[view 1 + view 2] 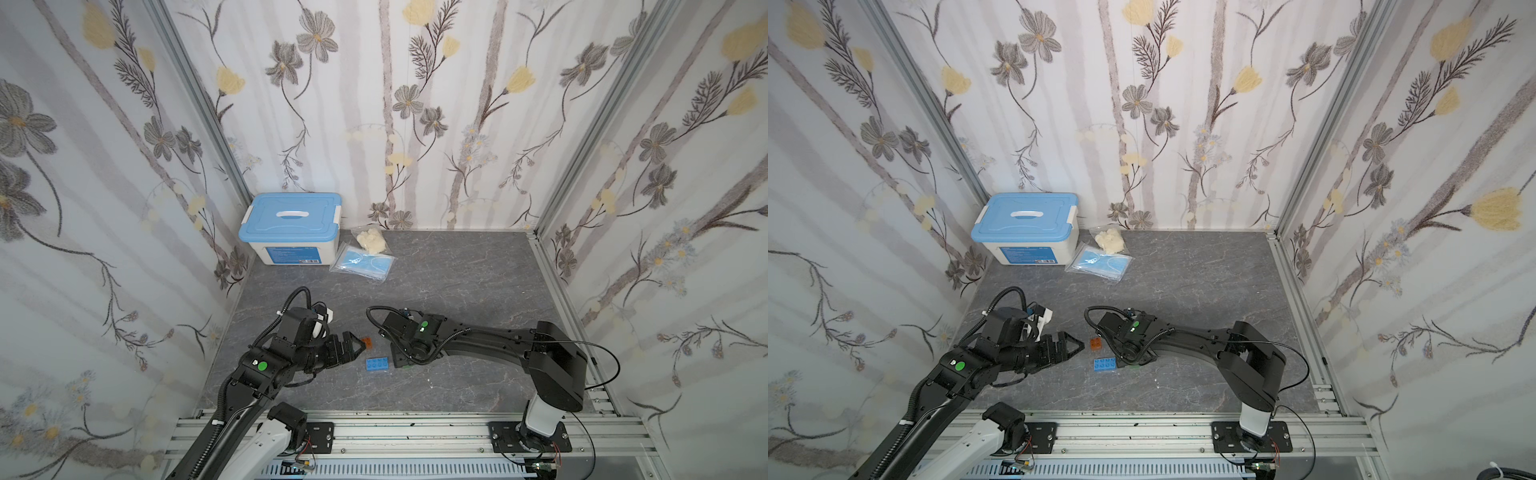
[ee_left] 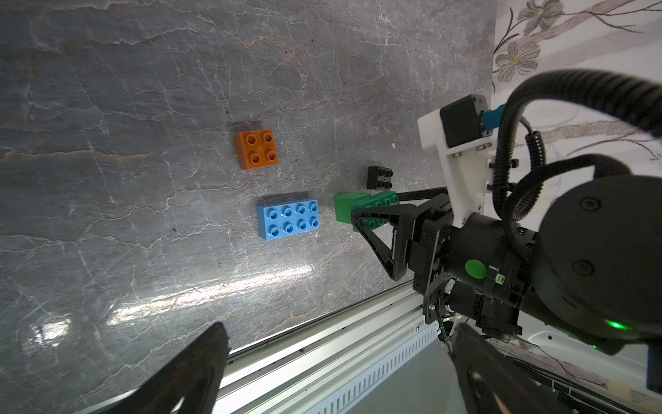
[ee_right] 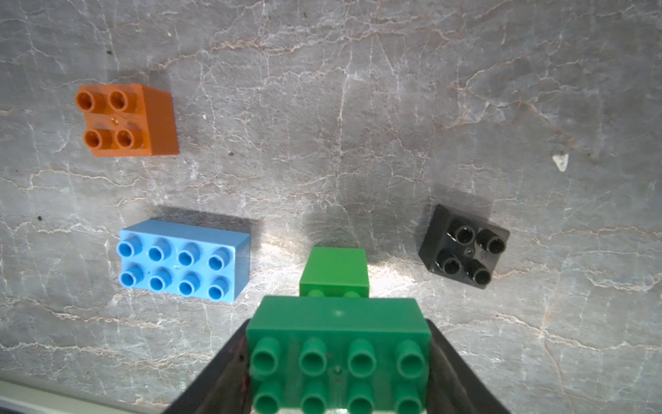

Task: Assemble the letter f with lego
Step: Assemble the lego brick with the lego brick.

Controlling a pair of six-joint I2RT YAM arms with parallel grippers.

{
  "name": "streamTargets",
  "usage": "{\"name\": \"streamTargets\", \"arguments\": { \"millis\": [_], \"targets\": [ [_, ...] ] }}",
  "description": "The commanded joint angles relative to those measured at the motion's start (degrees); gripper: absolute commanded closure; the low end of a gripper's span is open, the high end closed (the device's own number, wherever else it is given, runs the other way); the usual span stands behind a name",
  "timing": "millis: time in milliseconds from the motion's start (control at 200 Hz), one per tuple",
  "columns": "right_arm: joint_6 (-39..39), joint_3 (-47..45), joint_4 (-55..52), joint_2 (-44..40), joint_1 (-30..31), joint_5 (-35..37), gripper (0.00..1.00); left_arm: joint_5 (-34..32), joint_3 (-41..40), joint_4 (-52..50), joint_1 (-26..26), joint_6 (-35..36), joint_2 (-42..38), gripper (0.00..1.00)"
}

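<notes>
Four lego bricks lie loose on the grey table: an orange 2x2 (image 3: 125, 120) (image 1: 367, 343), a light-blue 2x4 (image 3: 182, 261) (image 1: 377, 363), a black 2x2 (image 3: 464, 247) (image 2: 379, 178) and a light-green small brick (image 3: 335, 270). My right gripper (image 3: 338, 376) is shut on a dark-green 2x4 brick (image 3: 338, 355) (image 2: 383, 204), low over the near edge of the light-green one; I cannot tell if they touch. The right arm hides the black brick in both top views. My left gripper (image 1: 353, 345) (image 2: 340, 344) hangs open and empty just left of the orange brick. No letter f is joined.
A blue-lidded white box (image 1: 291, 224) stands in the back left corner. Beside it lie a bag of blue masks (image 1: 361, 264) and a bag of cream items (image 1: 372, 241). An aluminium rail (image 1: 395, 428) runs along the front edge. Flowered walls close three sides.
</notes>
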Motion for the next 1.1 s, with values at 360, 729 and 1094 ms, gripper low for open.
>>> {"name": "streamTargets", "arguments": {
  "millis": [360, 729, 1094],
  "targets": [
    [-1.2, -1.8, 3.6, -1.2, 0.1, -0.7, 0.39, -0.2, 0.0, 0.8, 0.1, 0.1, 0.2, 0.00],
    [-2.2, -2.2, 4.5, -1.4, 0.3, -0.9, 0.37, -0.4, 0.0, 0.8, 0.2, 0.1, 0.4, 0.00],
    [-2.3, -4.1, 6.6, -1.3, 0.7, -1.1, 0.36, -0.2, 0.0, 0.8, 0.8, 0.1, 0.9, 0.00]
  ]
}}
